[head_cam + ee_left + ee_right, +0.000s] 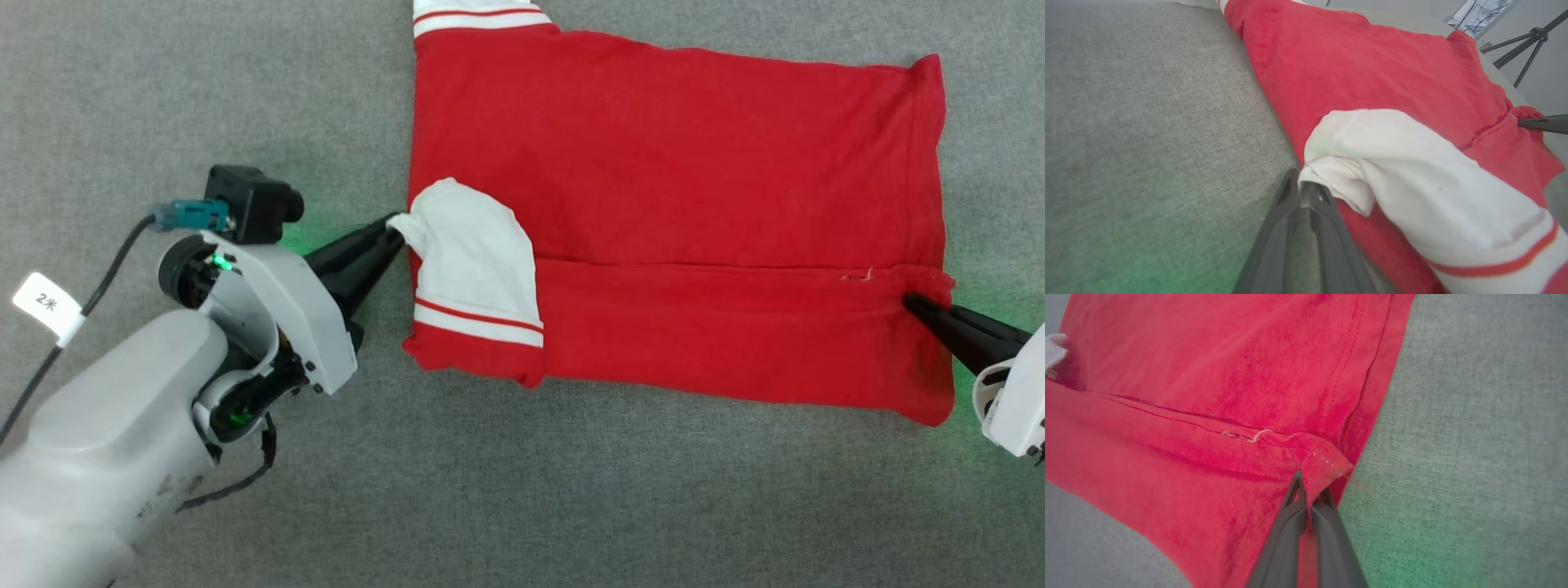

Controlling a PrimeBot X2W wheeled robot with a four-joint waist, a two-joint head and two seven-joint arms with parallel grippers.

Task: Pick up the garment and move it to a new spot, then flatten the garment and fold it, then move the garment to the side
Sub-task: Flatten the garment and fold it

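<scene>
The red garment (678,163) lies flat on the grey cloth surface (204,98), its near edge folded up over the body along a seam. A white sleeve end (473,253) with red stripes is turned over at the left. My left gripper (396,230) pinches the tip of that white sleeve; in the left wrist view the cloth sits between the nearly closed fingertips (1300,185) of the gripper. My right gripper (910,300) is shut on the folded hem corner at the garment's right edge, as the right wrist view confirms at the gripper (1306,488) on the garment (1208,375).
A second white striped sleeve end (478,18) lies at the top edge of the head view. A tagged cable (49,304) hangs by my left arm. A tripod (1531,36) stands beyond the table's far side. Grey surface surrounds the garment (1372,73).
</scene>
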